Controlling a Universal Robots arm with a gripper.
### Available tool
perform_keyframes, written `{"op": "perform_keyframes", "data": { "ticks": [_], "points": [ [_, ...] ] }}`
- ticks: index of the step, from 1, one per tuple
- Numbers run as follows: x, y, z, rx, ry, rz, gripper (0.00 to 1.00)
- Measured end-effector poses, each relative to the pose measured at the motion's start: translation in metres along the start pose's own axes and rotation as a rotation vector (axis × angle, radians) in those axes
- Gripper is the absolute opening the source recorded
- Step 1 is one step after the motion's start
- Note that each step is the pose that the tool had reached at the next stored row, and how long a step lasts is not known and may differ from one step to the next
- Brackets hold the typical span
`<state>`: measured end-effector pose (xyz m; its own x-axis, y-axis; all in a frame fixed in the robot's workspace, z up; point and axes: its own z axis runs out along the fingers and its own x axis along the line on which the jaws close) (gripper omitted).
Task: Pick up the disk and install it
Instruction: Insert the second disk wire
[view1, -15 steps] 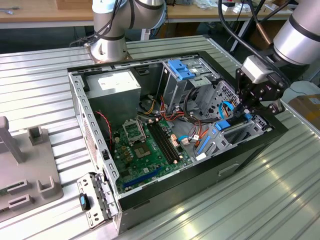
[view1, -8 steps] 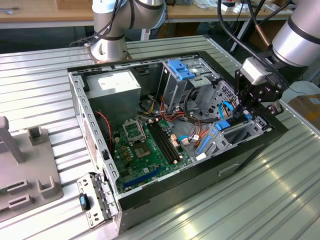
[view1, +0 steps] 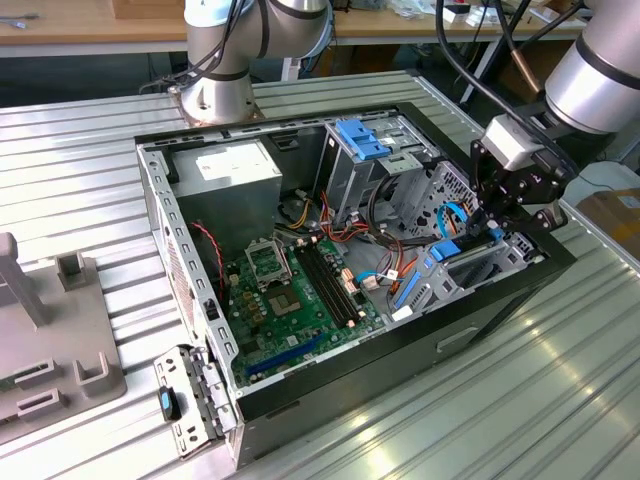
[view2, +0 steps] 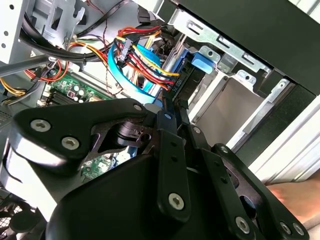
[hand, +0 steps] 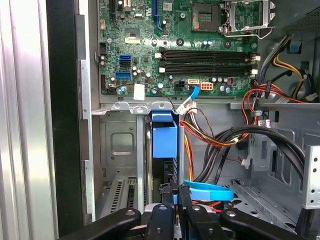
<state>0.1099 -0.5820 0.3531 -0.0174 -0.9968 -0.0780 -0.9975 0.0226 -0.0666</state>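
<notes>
Open computer case (view1: 160, 215) lying on its side on a ribbed metal table (view1: 560, 390), green motherboard (view1: 300, 300) exposed toward the exterior view's left. Black gripper (view1: 497, 228) lowered into the grey drive cage (view1: 480, 275) at the exterior view's right end of the case. Fingers (hand: 176, 197) drawn close together, pinching the top edge of the disk (hand: 165, 141). Disk standing on edge in the cage slot, its blue carrier rail showing between grey metal walls, apparently seated most of the way in, though the lower part is hidden. Same blue rail (view2: 200, 61) visible beyond the fingertips in the second wrist view, beside a bundle of red, yellow and blue cables (view2: 142, 62). Flat blue cable (hand: 212, 191) curving just beside the fingers. Larger ribbed blue latch (view1: 362, 138) sitting on a far cage, well apart from the gripper. Grey fixture block (view1: 50, 345) resting on the table at the exterior view's left.
</notes>
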Motion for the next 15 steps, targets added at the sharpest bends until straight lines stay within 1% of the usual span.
{"op": "perform_keyframes", "data": {
  "ticks": [2,6,15],
  "points": [
    [0.0000,-0.0001,0.0003,0.0000,0.0002,0.000,0.16],
    [0.0003,0.0002,0.0043,0.0000,0.0002,0.000,0.16],
    [0.0012,0.0003,0.0068,0.0001,0.0002,0.000,0.16]
  ]
}}
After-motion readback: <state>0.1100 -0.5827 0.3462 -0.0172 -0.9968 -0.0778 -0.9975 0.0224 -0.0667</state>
